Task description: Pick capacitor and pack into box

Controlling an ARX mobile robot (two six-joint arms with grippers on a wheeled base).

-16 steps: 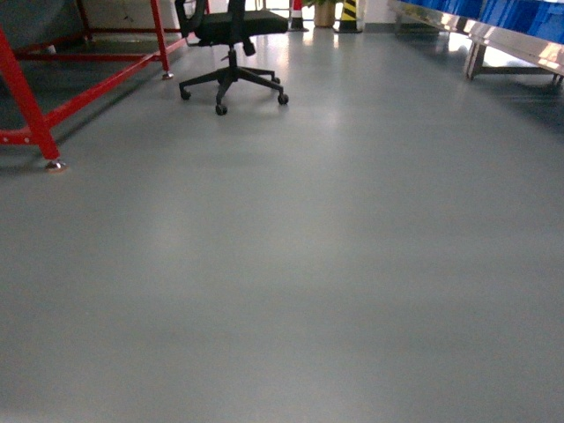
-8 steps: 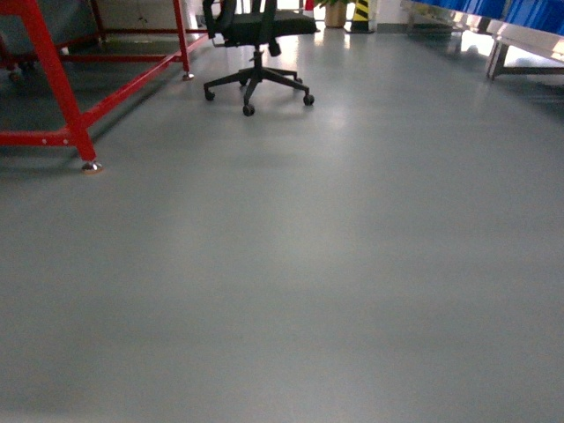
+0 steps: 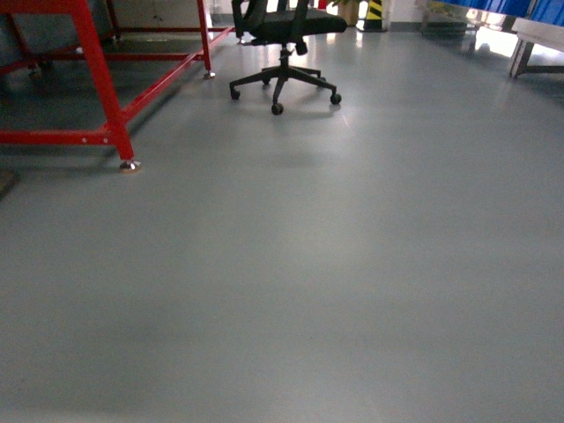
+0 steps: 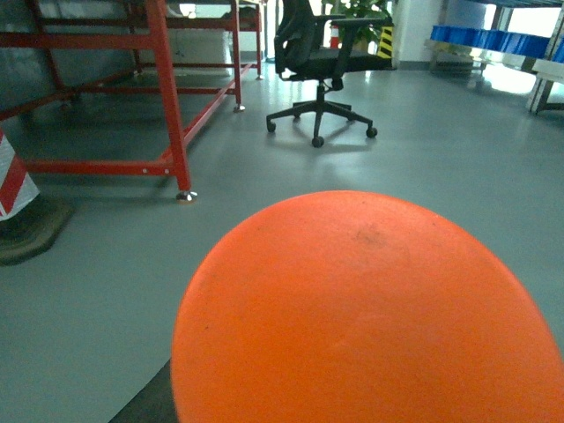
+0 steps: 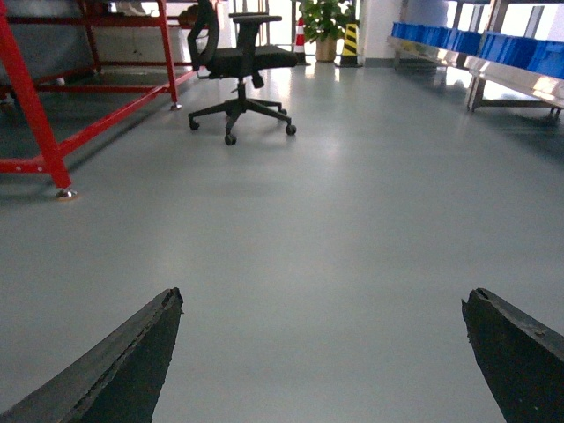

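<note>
A glossy grey floor [image 3: 352, 264] fills the room, reflecting pale light. A red metal frame [image 3: 97, 79] stands at far left. A black wheeled office chair [image 3: 284, 53] sits beyond, blue bins [image 5: 493, 48] along the right.

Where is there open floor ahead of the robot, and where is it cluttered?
Bare grey floor fills the near and middle ground, bordered on the left by the red frame and behind by the office chair. The far right edge holds blue bins on a metal rack.
</note>
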